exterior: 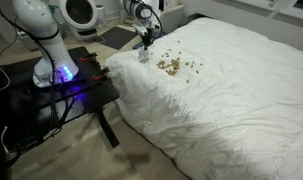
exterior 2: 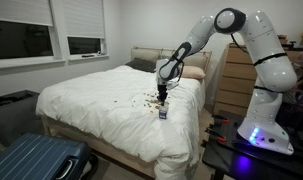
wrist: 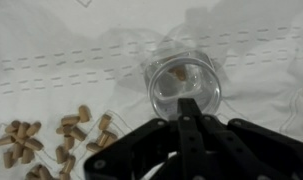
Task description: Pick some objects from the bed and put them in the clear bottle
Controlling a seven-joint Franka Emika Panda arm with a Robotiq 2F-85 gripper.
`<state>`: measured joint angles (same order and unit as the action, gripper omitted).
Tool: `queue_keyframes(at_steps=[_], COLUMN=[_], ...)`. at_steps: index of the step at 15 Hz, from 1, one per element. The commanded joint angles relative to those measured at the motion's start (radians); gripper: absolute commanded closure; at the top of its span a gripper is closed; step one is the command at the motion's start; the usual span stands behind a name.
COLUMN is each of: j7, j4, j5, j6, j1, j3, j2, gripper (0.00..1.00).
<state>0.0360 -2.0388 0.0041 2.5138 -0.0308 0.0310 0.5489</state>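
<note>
The clear bottle (wrist: pixel 163 88) stands upright on the bed (exterior: pixel 226 95), near the mattress edge, its open mouth facing up. At least one tan pellet (wrist: pixel 178 72) lies inside it. My gripper (wrist: pixel 189 103) hangs just above the bottle's mouth with its black fingers pressed together, shut; nothing shows between them. The objects (wrist: pixel 69 132), small tan pellets, lie scattered on the white duvet to the left of the bottle. Both exterior views show the gripper (exterior: pixel 144 40) (exterior 2: pixel 163 97) right over the bottle (exterior: pixel 144 56) (exterior 2: pixel 162 113), with the pellets (exterior: pixel 173 66) (exterior 2: pixel 149 100) beside it.
The robot base stands on a black table (exterior: pixel 71 88) beside the bed. A blue suitcase (exterior 2: pixel 36 160) lies on the floor by the bed's foot. Pillows (exterior 2: pixel 194 72) and a wooden dresser (exterior 2: pixel 234 75) are at the head end.
</note>
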Motion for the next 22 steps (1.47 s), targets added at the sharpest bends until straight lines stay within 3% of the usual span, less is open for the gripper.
queue_keyframes(at_steps=[1,6,12,13,15,22], j7=[-0.014,-0.038,-0.111,-0.108,-0.097,-0.083], j4=[-0.021,-0.015,-0.039,-0.037,-0.032,-0.002], j5=[-0.021,-0.04,-0.138,-0.132,-0.118,-0.101], j6=[-0.057,-0.153,0.022,0.043,0.08,0.132], j1=[0.006,0.012,-0.013,-0.024,-0.045,-0.085], j3=[0.012,0.027,0.111,0.119,0.132,0.131], j2=[-0.077,-0.166,-0.204,-0.198,-0.187,-0.125], gripper=[1.0,1.0,1.0,0.74,0.66,0.14])
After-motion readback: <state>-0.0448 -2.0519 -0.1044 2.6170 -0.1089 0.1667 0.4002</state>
